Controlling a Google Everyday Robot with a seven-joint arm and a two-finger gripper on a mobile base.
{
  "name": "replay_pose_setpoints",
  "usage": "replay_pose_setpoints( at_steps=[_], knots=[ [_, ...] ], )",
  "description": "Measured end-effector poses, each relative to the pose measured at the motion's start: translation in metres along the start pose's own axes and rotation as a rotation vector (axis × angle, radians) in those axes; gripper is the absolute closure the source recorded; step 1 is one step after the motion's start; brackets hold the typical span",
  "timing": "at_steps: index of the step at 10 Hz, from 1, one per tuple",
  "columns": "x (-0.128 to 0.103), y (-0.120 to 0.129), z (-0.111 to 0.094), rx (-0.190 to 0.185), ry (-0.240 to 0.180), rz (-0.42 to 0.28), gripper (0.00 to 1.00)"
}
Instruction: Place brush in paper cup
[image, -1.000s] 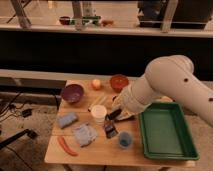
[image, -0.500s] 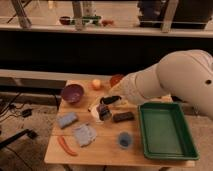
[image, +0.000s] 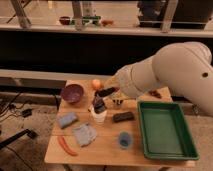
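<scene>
The white paper cup (image: 98, 117) stands near the middle of the wooden table (image: 107, 152). The dark slim brush (image: 98, 104) hangs over the cup. My gripper (image: 104, 93) is above the cup, at the end of the big white arm (image: 165, 70) that reaches in from the right, and it is shut on the brush's upper end. I cannot tell how far, if at all, the brush reaches into the cup.
A dark rectangular block (image: 123, 117) lies right of the cup, with a green tray (image: 181, 145) beyond it. A blue cup (image: 124, 140), grey cloth (image: 85, 134), blue sponge (image: 66, 120) and red pepper (image: 65, 146) lie in front. A purple bowl (image: 72, 93) and an orange (image: 96, 84) sit behind.
My gripper has carried the brush up from beside the dark block and leftward. It now holds the brush over the paper cup.
</scene>
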Motion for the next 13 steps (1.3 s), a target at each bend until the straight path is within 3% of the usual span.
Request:
replay_pose_setpoints(
  at_steps=[5,13],
  knots=[
    [0.011,-0.016,0.008,-0.025,-0.011,-0.035,0.85],
    [0.042,-0.005,0.036,-0.105,-0.061,-0.006,0.85]
  ],
)
